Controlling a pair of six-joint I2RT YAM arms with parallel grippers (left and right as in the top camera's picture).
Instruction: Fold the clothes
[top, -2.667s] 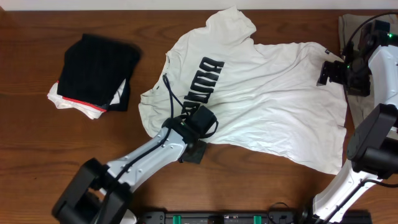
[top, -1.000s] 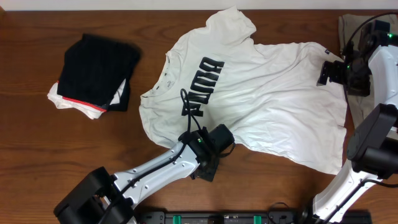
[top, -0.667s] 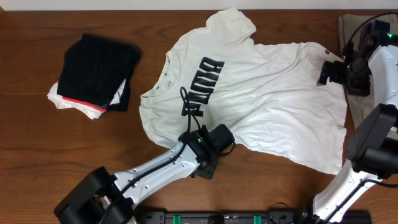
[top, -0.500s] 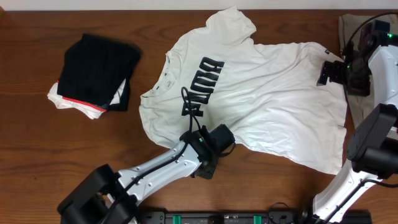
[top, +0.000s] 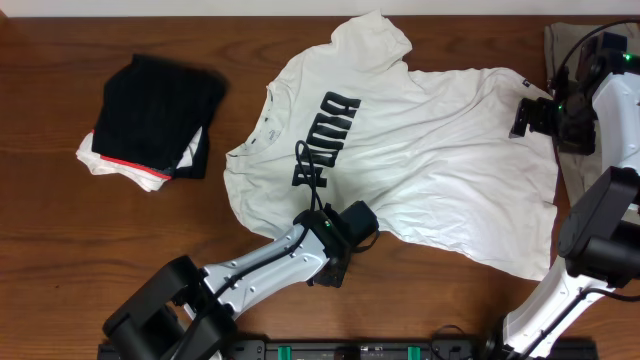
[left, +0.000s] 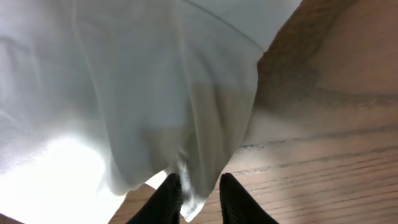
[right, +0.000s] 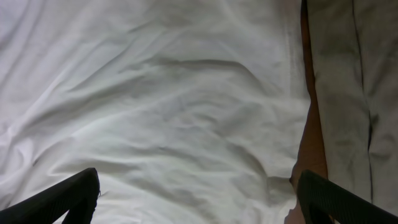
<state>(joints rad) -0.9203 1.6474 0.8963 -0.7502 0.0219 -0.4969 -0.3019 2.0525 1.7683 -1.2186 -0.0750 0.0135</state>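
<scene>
One T-shirt (top: 430, 160), white, with black block lettering (top: 325, 140); one folded garment (top: 155, 110), black with a red edge, on a white cloth (top: 95, 158); one flat cloth (right: 351, 93), olive-grey; surface (top: 60, 260), reddish-brown wood grain, darker streaks.

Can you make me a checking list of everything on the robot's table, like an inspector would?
Surface: brown wooden table, wood grain showing.
Job's things: white T-shirt spread out, black letters up, wrinkled, not yet folded.
Clutter: black folded garment on the left; olive-grey cloth at the right edge.
Grippers: left claw narrow around a fold of the shirt's near edge, cannot tell if it is pinched; right claw wide open above the shirt, beside the olive-grey cloth.
Cables: black cable loops from the left arm over the letters.
Surroundings: black rail along the near edge.
</scene>
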